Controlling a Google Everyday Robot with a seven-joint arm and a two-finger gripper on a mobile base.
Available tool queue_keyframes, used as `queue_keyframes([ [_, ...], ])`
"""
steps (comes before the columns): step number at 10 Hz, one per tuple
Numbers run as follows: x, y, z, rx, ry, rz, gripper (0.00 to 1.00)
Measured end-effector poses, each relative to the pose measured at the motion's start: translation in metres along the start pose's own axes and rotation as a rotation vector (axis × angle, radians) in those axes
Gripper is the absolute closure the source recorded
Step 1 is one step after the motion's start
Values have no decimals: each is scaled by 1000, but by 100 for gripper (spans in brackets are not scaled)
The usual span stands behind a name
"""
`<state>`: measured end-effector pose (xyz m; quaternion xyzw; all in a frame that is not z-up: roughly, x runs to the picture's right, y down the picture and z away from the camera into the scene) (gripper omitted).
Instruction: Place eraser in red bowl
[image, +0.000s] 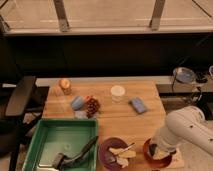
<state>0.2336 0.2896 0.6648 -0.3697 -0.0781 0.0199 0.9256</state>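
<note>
The red bowl (164, 161) stands at the front right corner of the wooden table (125, 122), right of the purple bowl (111, 150). My white arm reaches in from the right, and the gripper (155, 149) hangs over the red bowl's middle and right, hiding much of its inside. The eraser does not show; it is either hidden by the gripper or out of view. The light-blue block (138, 105) lies on the table behind the red bowl.
A green tray (55, 137) with a dark utensil sits front left. A white cup (117, 93), a blue object (77, 102), a reddish cluster (92, 106) and an orange item (64, 85) stand across the back. A black chair (20, 102) is at left.
</note>
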Motion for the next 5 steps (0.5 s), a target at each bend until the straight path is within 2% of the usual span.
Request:
queue_keyframes([
  [5,-3,-3,2,-2,-9,-6,21],
])
